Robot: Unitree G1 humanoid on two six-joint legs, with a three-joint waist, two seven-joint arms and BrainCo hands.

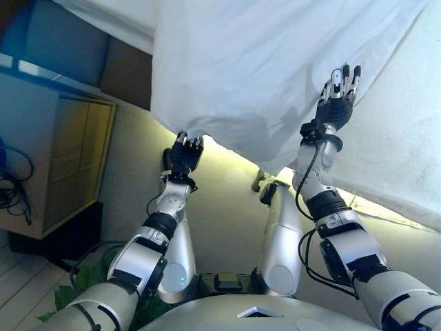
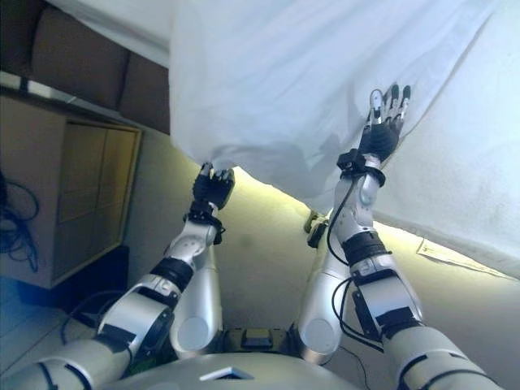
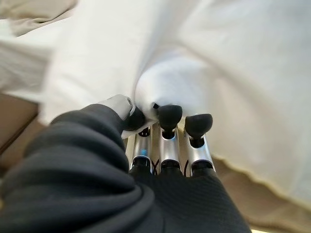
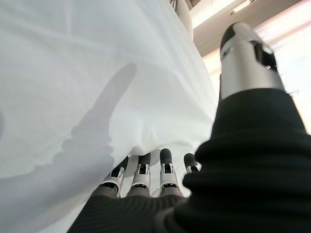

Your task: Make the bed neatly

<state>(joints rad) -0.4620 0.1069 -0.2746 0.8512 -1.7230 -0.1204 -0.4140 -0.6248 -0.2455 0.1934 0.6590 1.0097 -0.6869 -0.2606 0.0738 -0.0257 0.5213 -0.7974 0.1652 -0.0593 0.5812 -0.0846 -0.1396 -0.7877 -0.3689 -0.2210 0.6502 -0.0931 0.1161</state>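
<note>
A white sheet (image 1: 262, 69) hangs across the upper part of the view, and its lower edge runs from centre left down to the right. My left hand (image 1: 185, 153) is at that edge and is shut on the sheet. In the left wrist view its fingers (image 3: 170, 116) and thumb pinch a bunch of the cloth (image 3: 218, 73). My right hand (image 1: 337, 100) is raised higher to the right, with straight fingers laid flat against the sheet. In the right wrist view its fingertips (image 4: 165, 160) touch the cloth (image 4: 73, 73) and the thumb stands apart.
A light wooden cabinet (image 1: 62, 158) stands at the left with cables (image 1: 14, 179) beside it. A dark brown padded panel (image 1: 124, 72) is behind it. Beige floor (image 1: 227, 207) lies below the sheet's edge. Green leaves (image 1: 69, 293) show at the lower left.
</note>
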